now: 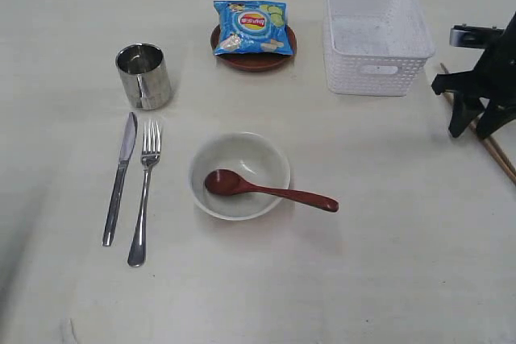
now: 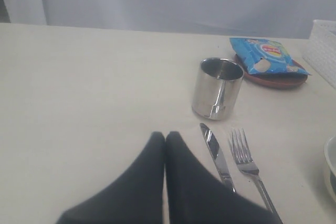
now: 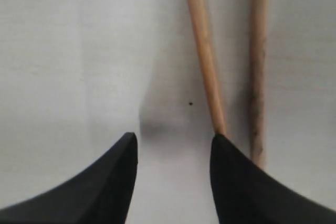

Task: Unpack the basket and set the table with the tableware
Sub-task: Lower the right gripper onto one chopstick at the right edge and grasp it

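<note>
Your right pincer [image 3: 173, 137] hangs low over the table [image 1: 387, 279] with its jaws part open and nothing between them. The chopsticks [image 3: 205, 51] lie flat on the table just under it. Their long axis runs straight ahead of the fingers, square to the line on which the jaws close, so the heading looks right. The offset does not. The nearer stick slips under the tip of one finger and the other lies outside that finger, so neither sits in the gap. If you mean to lift them, judge a small sideways shift toward that finger first. This arm is much the nearer. Your left pincer [image 2: 165, 135] is pressed closed on nothing, well apart, with the knife [image 2: 216, 153] and fork [image 2: 244, 156] well below and ahead of it. The basket [image 1: 375, 70] stands empty near the right pincer, towards the table's middle. The blue chip bag [image 1: 250, 28] carries a red-and-yellow logo, its lettering too small to read.
</note>
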